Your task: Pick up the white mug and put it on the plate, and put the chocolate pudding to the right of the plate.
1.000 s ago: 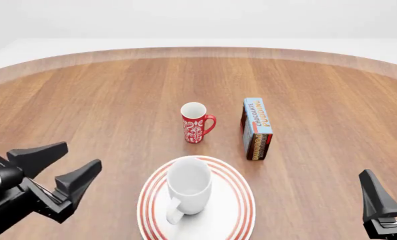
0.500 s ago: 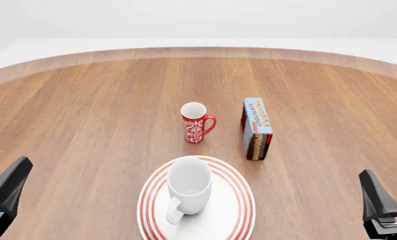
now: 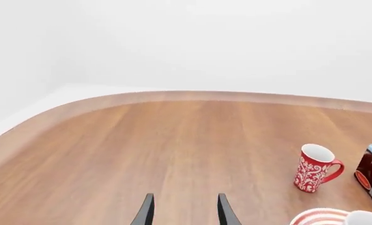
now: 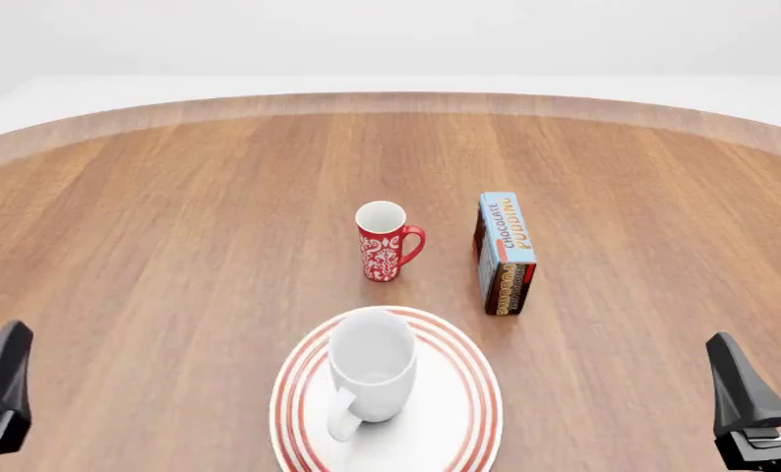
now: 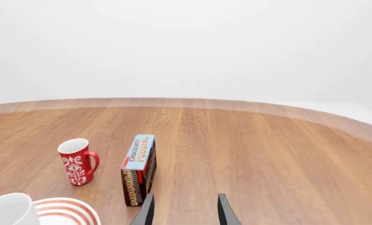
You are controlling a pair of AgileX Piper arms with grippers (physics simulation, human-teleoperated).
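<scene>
Both arms are mostly cut off. In the front view only one dark fingertip of the left gripper (image 4: 0,388) shows at the desk's near left corner, and part of the right gripper (image 4: 758,408) at the near right corner. Each wrist view shows just two finger tips, the left fingers (image 3: 147,213) and the right fingers (image 5: 225,211), standing apart with bare wood between them and nothing held. The plate (image 4: 463,413) runs off the near edge.

The desk (image 4: 207,197) is warm brown wood with a curved far edge, against a plain white backdrop.

The white mug (image 4: 368,372) stands upright on the plate near the middle of the near edge, handle toward the camera. The chocolate pudding (image 4: 507,253) stands on a long side beyond the plate and right of its centre, just right of the red mug (image 4: 386,241). All of these lie well apart from both pairs of fingers.
</scene>
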